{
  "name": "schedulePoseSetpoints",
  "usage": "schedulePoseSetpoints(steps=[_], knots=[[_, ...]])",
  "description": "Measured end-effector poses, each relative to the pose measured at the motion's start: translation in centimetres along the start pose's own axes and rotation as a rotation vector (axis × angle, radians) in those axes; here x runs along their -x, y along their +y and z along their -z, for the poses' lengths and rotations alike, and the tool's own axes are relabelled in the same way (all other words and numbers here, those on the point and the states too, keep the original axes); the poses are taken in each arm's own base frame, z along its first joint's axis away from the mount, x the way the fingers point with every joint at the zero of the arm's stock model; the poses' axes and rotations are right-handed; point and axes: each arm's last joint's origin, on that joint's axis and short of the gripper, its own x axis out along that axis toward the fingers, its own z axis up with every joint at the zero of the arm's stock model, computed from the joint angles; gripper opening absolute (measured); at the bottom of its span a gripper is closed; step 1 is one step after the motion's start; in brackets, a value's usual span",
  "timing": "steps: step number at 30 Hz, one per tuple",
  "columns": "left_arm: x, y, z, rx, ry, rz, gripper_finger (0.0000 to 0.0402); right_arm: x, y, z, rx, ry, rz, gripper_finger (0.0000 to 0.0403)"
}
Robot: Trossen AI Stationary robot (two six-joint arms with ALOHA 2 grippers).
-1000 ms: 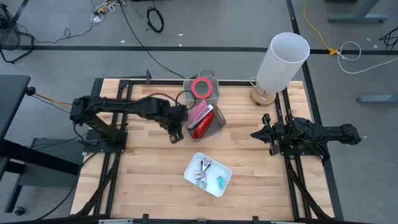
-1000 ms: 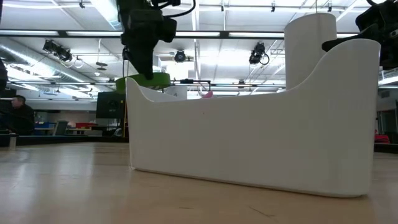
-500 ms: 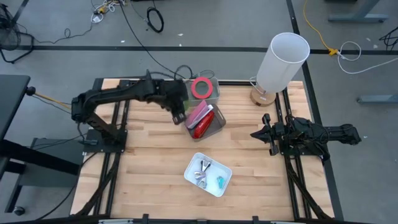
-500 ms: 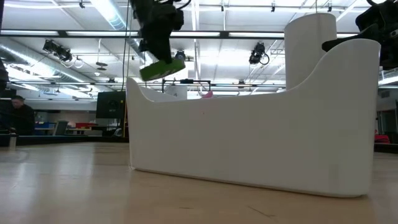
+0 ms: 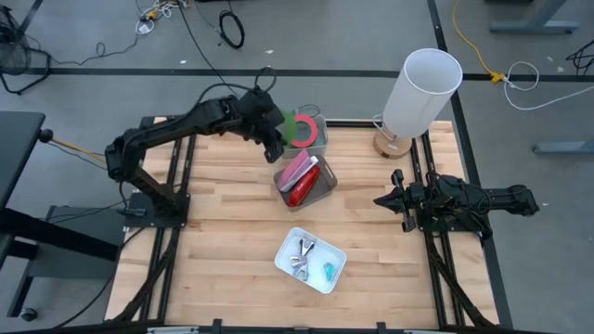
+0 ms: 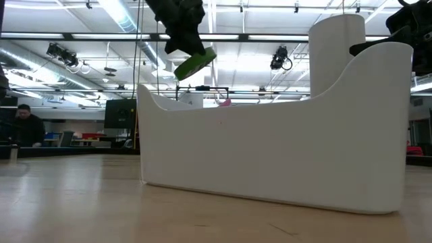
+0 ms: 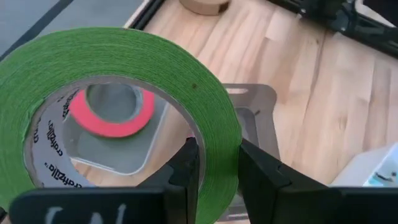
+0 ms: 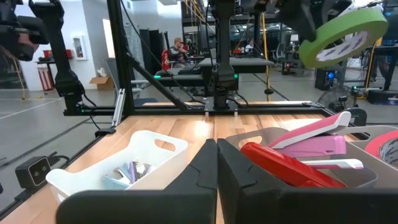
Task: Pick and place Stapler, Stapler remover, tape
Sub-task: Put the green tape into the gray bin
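The left pincer point(image 5: 275, 139) is gripping a green tape roll point(image 5: 286, 128); its two fingers point(image 7: 186, 171) are clamping the wall of the ring, one inside the open centre and one outside, so the roll is hanging tilted and cannot slip off. It is holding the roll in the air above the grey bin point(image 5: 316, 141) at the far edge of the tabletop point(image 5: 223, 223), where a red-pink tape roll point(image 5: 302, 131) is already lying flat. I judge that it is bringing the green roll there to put the tapes together. In the next bin point(image 5: 320, 190), just nearer the middle, a red stapler point(image 5: 299, 192) and a pink one point(image 5: 295, 169) are lying. A white tray point(image 5: 311, 261) with small metal pieces is standing toward the near edge.

The right pincer point(image 5: 382, 200) is waiting at the right edge with its fingers pressed together, holding nothing.

Compared with a second ago, the left arm has swung from the middle of the tabletop toward the far edge and lifted the roll higher; the right arm has not moved.
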Motion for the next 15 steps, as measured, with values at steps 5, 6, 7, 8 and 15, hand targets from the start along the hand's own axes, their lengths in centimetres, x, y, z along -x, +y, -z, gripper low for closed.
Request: schedulePoseSetpoints(steps=[5, 6, 7, 8, 15], knots=[[0.1, 1.0, -0.4, 0.026, -0.037, 0.019, 0.0095, 0.0, 0.0, 0.0, 0.000, 0.000, 0.000, 0.0002], [0.0, 1.2, -0.5, 0.029, -0.049, 0.022, 0.0096, 0.0, 0.0, 0.0, 0.000, 0.000, 0.000, 0.0002], [-0.1, 1.4, -0.5, 0.035, -0.058, 0.023, 0.0096, 0.0, 0.0, 0.0, 0.000, 0.000, 0.000, 0.0002], [-0.3, 1.6, -0.5, 0.049, -0.065, 0.021, 0.0096, 0.0, 0.0, 0.0, 0.000, 0.000, 0.000, 0.0002], [-2.2, 2.9, 0.4, 0.136, -0.115, 0.044, 0.0095, 0.0, 0.0, 0.0, 0.000, 0.000, 0.000, 0.0002]])
